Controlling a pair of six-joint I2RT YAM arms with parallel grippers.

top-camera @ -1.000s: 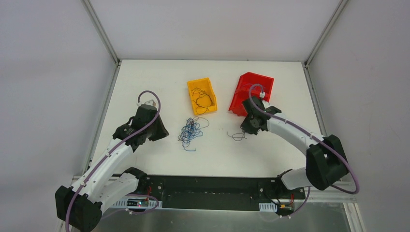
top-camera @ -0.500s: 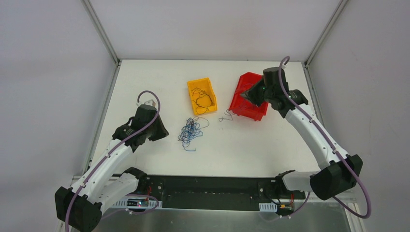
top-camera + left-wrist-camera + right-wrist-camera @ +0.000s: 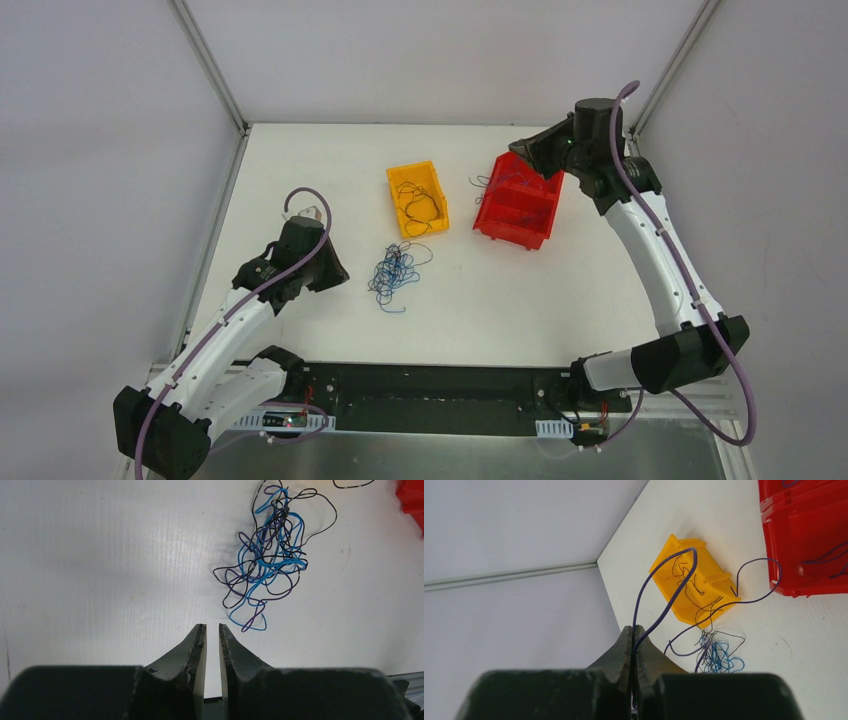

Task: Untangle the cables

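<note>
Here the right pincer (image 3: pixel 632 628), clamped on a purple wire (image 3: pixel 665 611), hangs over the red bin (image 3: pixel 515 228); the tangle (image 3: pixel 267 562) lies ahead-right of the slightly parted, empty left pincer (image 3: pixel 212 627).

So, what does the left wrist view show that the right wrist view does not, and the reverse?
Left wrist only: the left claw, slightly open and empty. Right wrist only: the right claw shut on a purple wire, plus the yellow bin holding black wires. Both: the tangle of blue and black cables on the table, and the red bin, just its corner in the left wrist view.
</note>
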